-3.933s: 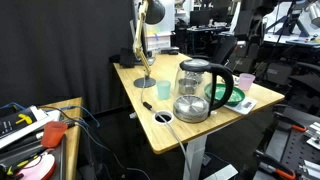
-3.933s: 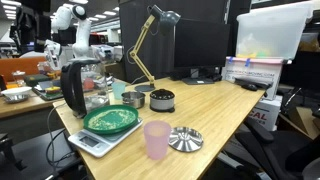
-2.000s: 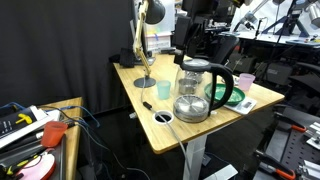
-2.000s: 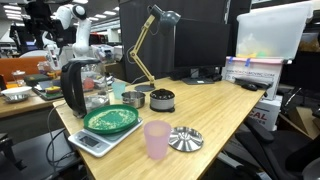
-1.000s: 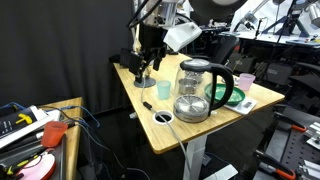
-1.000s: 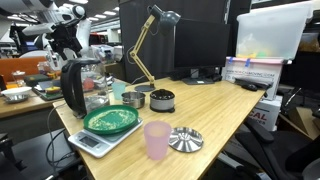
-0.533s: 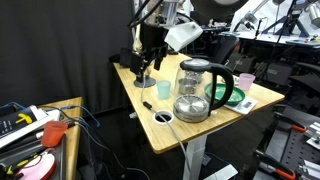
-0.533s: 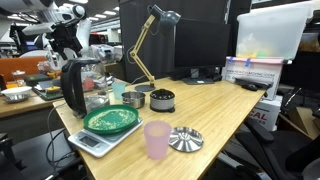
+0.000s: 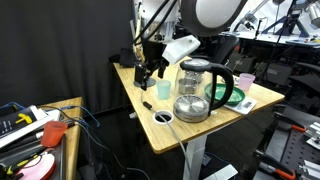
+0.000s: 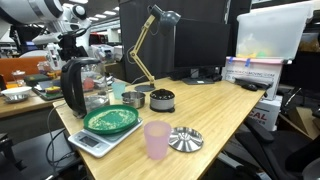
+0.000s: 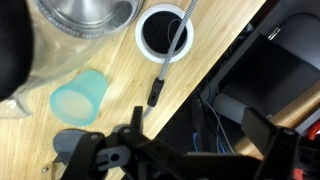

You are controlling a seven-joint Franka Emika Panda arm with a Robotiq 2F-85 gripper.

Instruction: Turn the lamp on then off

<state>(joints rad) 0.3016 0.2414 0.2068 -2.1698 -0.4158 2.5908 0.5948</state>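
Observation:
The lamp stands at the table's far corner: thin stem [image 9: 139, 45] and flat round base [image 9: 145, 82]. In an exterior view its small head [image 10: 166, 16], slanted stem and base [image 10: 143, 88] show whole. My gripper [image 9: 148, 68] hangs just above and beside the lamp base, behind the glass kettle [image 9: 194, 90]. In the wrist view my gripper [image 11: 196, 140] is open and empty, its two dark fingers wide apart over the table edge. A grey patch [image 11: 68, 141] at the lower left may be the lamp base. I can see a black switch on the lamp cable.
A teal cup [image 9: 163, 89] [image 11: 80, 99], the cable switch [image 11: 165, 62] and a round cable hole [image 11: 163, 32] lie near the gripper. A green bowl [image 9: 225, 95], a pink cup [image 10: 157, 138], a silver disc [image 10: 185, 138] and a black puck [image 10: 160, 100] crowd the table. The table edge [image 11: 215, 70] is close.
The arm swung in from the right over the last seconds. In the last half second the gripper dropped a little lower toward the lamp base. The lamp has not moved.

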